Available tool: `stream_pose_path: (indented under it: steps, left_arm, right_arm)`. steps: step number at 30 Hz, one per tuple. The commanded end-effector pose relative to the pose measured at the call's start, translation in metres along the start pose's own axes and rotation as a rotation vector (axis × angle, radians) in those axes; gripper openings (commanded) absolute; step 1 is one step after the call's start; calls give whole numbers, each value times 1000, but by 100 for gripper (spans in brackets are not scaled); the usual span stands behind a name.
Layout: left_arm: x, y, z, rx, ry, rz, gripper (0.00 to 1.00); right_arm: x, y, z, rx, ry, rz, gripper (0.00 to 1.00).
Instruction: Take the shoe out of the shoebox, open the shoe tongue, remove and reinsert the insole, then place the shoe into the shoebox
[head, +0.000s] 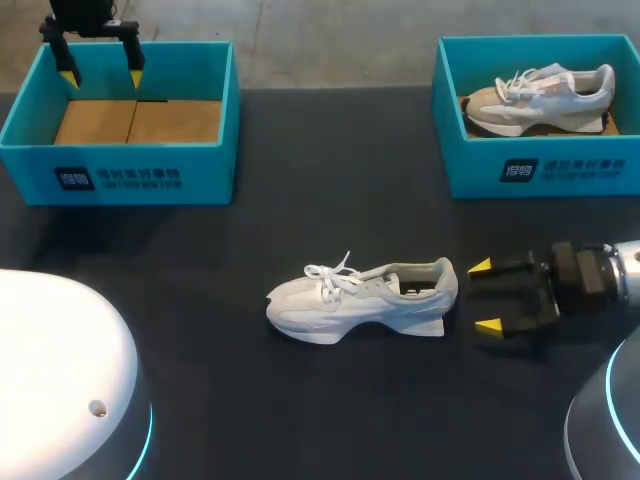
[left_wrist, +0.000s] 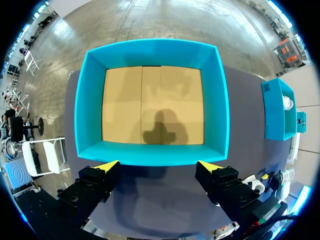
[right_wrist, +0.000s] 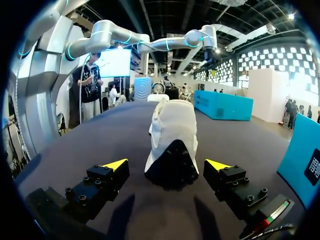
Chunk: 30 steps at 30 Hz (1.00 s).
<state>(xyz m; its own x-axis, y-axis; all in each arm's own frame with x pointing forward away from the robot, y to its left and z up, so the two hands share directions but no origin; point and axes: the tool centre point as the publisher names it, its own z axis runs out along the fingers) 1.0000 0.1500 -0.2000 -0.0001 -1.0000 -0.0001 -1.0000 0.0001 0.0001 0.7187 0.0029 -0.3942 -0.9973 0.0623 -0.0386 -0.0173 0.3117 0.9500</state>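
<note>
Shoe (head: 362, 300) stands on its sole mid-table (head: 300, 200), bare surface on all sides. Right gripper (head: 484, 296) sits just behind the heel, fingers spread, no contact. Left gripper (head: 101, 72), spread and holding nothing, hangs over the near part of the left box (head: 120, 175).

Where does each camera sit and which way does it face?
Head view: above and behind, looking down on the black table; shows left gripper over the empty turquoise cardboard box, right gripper at the heel of the white lace-up sneaker.
Left wrist view: wrist-mounted, looks straight down into that box; own open fingers show.
Right wrist view: wrist-mounted, looks level along the table at the sneaker's heel; own open fingers show.
Shared: head and right wrist both show the sneaker.
</note>
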Motion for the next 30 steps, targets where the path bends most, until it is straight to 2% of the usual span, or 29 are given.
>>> stream_pose_path:
  steps: [1,11,30]
  left_arm:
    - [0,0,0,0,0,0,100]
    - [0,0,0,0,0,0,100]
    - [0,0,0,0,0,0,100]
  right_arm:
    - [-4,0,13,1,7,-3,100]
    - [-9,0,28,-3,17,-4,100]
    - [-18,-1,33,-13,11,4,100]
